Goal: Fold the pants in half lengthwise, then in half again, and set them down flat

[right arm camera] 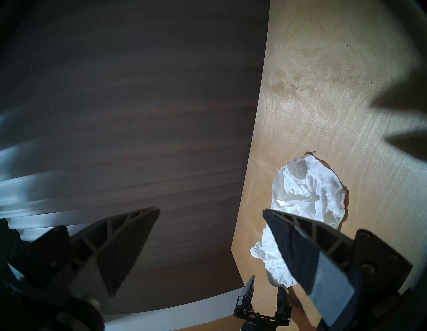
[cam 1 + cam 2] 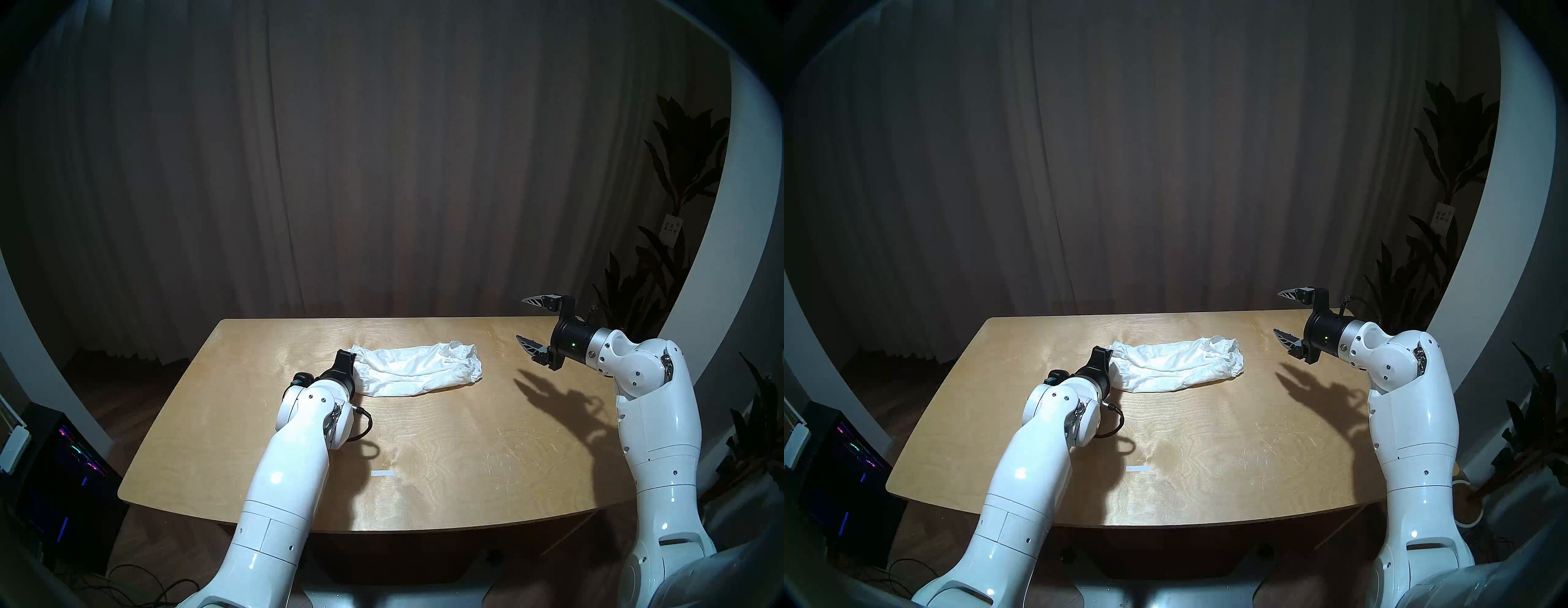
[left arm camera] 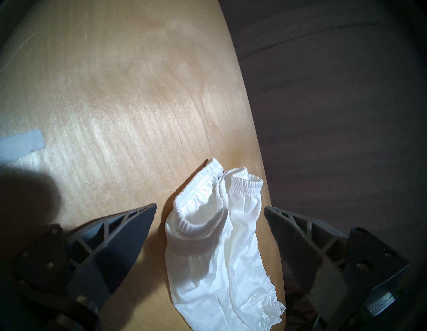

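Observation:
The white pants (image 2: 418, 369) lie on the wooden table (image 2: 424, 446) as a long, wrinkly strip running left to right. The gathered waistband (image 3: 201, 222) is at the left end and the ruffled hems (image 2: 460, 356) at the right end. My left gripper (image 2: 354, 352) is open and low at the waistband end. In the left wrist view (image 3: 210, 206) its fingers stand on either side of the waistband, apart from the cloth. My right gripper (image 2: 521, 319) is open and empty, raised above the table's far right, clear of the pants (image 1: 307, 191).
A small white tape strip (image 2: 382, 473) lies near the table's front middle, and it also shows in the left wrist view. A dark curtain hangs behind the table. Plants (image 2: 679, 191) stand at the right. A lit computer case (image 2: 63, 467) sits on the floor at the left.

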`<state>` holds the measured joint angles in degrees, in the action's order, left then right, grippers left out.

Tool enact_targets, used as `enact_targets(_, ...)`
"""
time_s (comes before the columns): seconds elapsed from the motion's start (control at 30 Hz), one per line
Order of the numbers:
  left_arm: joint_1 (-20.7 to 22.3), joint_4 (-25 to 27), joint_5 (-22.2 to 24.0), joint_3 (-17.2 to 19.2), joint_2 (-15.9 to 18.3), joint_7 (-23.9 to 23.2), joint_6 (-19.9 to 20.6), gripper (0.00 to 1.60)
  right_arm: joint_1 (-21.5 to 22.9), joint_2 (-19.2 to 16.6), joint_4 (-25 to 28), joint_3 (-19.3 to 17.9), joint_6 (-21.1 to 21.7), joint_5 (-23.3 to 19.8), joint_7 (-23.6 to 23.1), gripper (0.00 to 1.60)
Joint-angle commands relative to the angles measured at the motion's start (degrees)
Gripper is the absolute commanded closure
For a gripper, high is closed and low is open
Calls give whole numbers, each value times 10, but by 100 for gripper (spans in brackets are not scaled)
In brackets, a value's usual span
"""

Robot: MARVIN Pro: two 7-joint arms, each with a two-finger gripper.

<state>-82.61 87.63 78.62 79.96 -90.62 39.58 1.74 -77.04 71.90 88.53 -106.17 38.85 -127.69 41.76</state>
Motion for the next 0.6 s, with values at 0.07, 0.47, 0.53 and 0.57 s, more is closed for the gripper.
enact_targets(0.07, 36, -33, 4, -16, -22, -1, 2, 0, 10, -7, 12, -8, 5, -7, -1, 0)
enact_targets(0.47, 85, -121, -22, -25, -32, 0, -26, 0, 2, -12, 19, -23, 7, -20, 4, 0)
enact_targets(0.53, 90, -131, -26, -24, -31, 4, -30, 4, 0, -12, 22, -25, 7, -22, 6, 0)
enact_targets(0.57, 93, -137, -31, -24, -32, 10, -36, 11, 0, -12, 22, -26, 7, -22, 5, 0)
